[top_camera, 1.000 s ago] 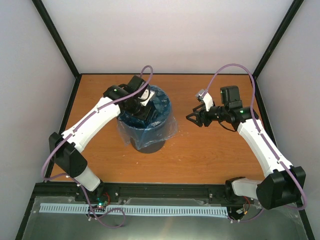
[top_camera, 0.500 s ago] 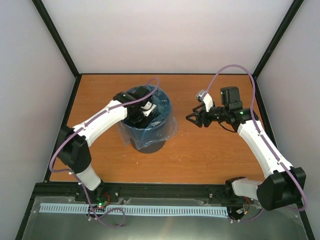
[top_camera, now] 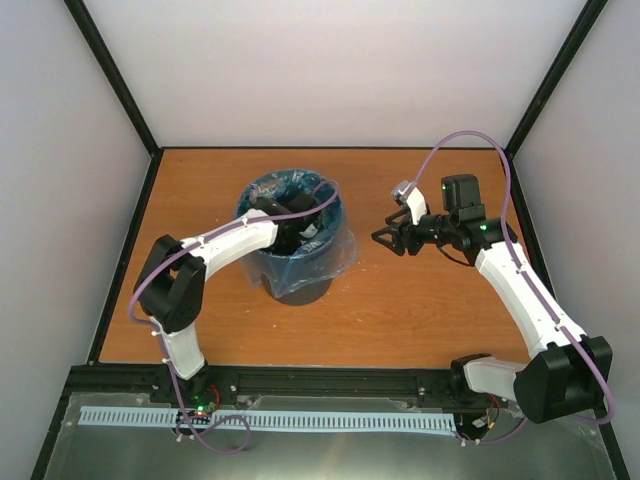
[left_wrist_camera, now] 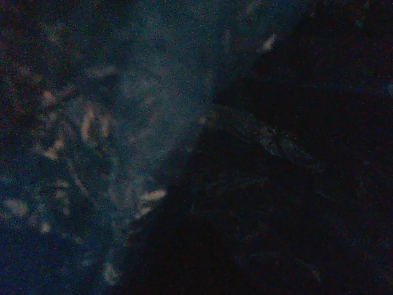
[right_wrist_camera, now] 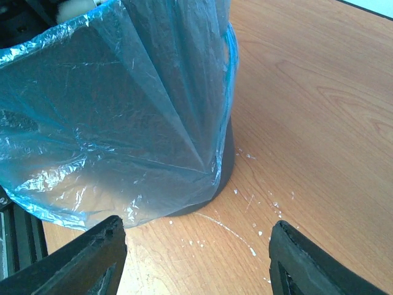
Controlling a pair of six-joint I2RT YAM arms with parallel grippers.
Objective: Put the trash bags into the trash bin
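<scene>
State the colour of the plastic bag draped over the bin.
The bag is translucent light blue, best seen from the right wrist.

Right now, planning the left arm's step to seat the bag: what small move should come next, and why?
Probably press the left gripper slightly further down: it sits inside the trash bin, the trash bag drapes loosely outside the rim, and the right gripper hangs open, apart.

The trash bag is being shown as thin, glossy, wrinkled translucent plastic; the trash bin as smooth dark plastic; the worktop as smooth wood-grain.
</scene>
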